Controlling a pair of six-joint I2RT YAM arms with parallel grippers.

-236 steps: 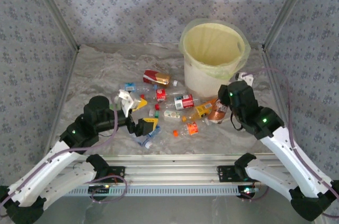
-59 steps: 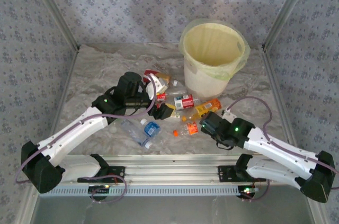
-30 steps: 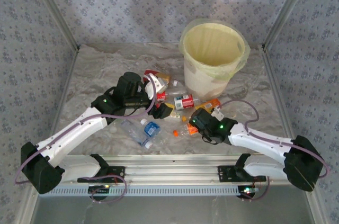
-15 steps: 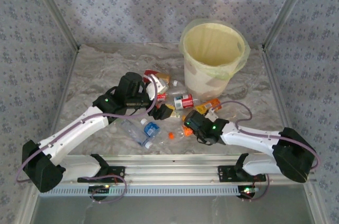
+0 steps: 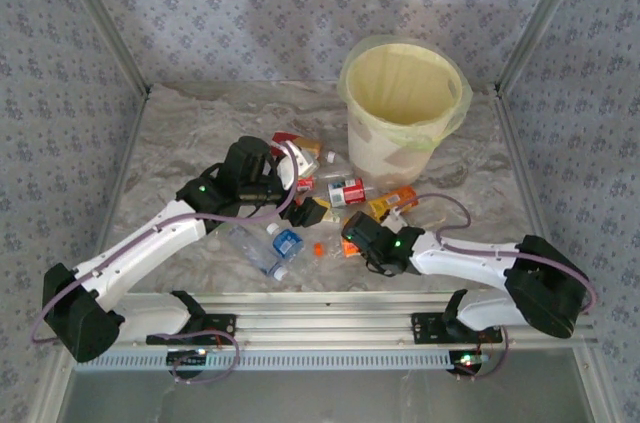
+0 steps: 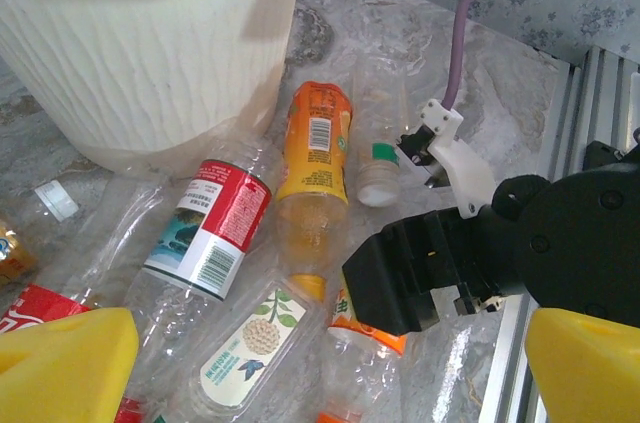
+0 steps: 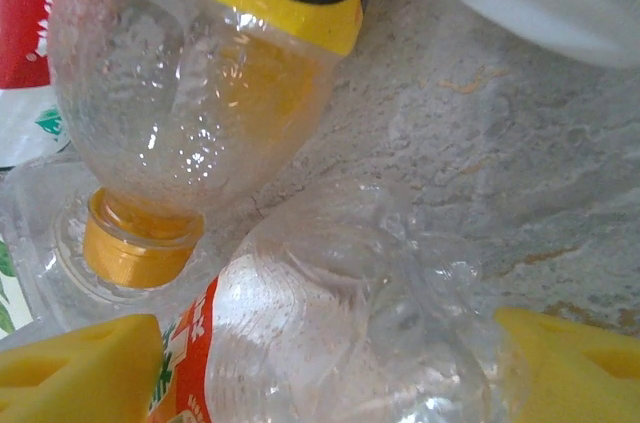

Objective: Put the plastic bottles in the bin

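The bottles lie in a jumble in the middle of the table, just in front of the bin, which stands near the back right corner. They are light, thin and see-through. Some are squashed, so they will bend when squeezed and could slip out. The best place to grab one is across the middle, on the label. The right gripper has its fingers apart, one on each side of a squashed bottle with an orange label. I think it is not squeezing it yet. The left gripper hangs wide apart over the pile, holding nothing. I count about nine bottles, but they overlap, so I am not sure. There is one bin.
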